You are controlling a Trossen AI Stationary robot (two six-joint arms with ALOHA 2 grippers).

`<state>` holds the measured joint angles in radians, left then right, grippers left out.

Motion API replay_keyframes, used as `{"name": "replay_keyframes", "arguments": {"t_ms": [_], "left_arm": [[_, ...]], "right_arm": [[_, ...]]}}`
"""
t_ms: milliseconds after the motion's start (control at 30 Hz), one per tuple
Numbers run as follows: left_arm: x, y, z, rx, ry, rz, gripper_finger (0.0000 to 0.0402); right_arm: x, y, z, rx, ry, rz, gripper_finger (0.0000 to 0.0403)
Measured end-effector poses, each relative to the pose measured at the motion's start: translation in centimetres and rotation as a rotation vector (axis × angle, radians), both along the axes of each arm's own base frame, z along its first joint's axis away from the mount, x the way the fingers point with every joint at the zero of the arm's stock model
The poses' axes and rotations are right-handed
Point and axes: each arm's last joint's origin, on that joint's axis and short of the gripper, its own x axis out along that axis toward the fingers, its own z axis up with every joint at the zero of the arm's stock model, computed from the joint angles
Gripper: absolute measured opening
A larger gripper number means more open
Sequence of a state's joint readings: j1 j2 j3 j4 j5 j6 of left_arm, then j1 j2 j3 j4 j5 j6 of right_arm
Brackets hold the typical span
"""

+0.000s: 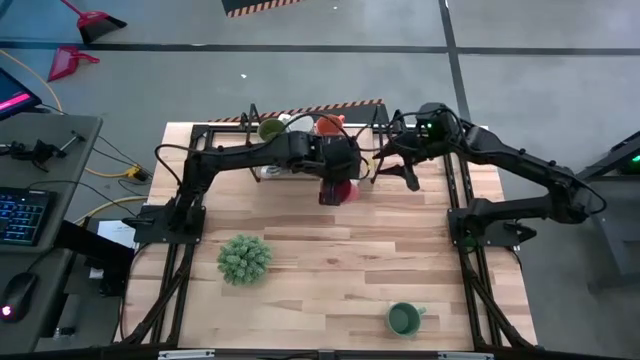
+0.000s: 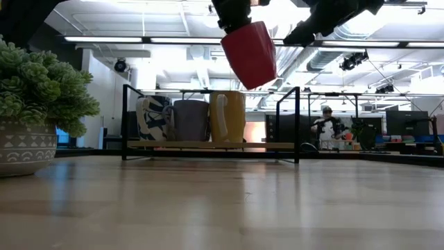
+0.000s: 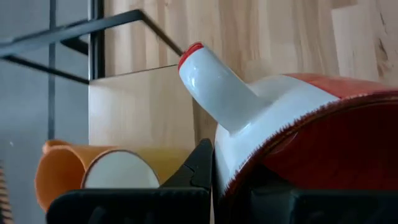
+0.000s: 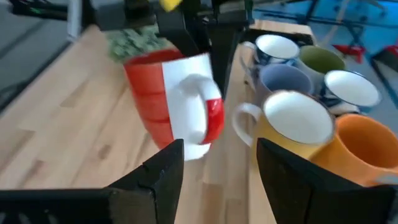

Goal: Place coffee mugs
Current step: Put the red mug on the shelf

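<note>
I see a red mug [image 4: 177, 106] with a white handle and panel. Yellow mug [image 4: 292, 127], orange mug [image 4: 357, 152], blue-patterned white mug [image 2: 152, 118] beside it.

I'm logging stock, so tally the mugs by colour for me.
red mug: 1
orange mug: 1
yellow mug: 1
olive green mug: 1
dark green mug: 1
grey mug: 1
blue-and-white mugs: 2
Total: 8

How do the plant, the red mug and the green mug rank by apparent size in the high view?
1. Plant, largest.
2-3. Red mug and green mug look alike; the red one is raised and partly hidden by the left claw, so unranked.
</note>
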<state>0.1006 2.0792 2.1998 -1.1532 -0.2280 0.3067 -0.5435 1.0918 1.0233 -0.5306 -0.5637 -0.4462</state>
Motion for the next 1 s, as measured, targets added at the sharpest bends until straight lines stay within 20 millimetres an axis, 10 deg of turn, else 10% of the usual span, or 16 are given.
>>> {"name": "replay_keyframes", "arguments": {"t_ms": [1000], "left_arm": [[1.0, -2.8, 2.4, 0.13, -0.133, -0.15, 0.0005]], "right_arm": [[0.7, 1.1, 0.5, 0.045, -0.065, 0.11, 0.0184]]}}
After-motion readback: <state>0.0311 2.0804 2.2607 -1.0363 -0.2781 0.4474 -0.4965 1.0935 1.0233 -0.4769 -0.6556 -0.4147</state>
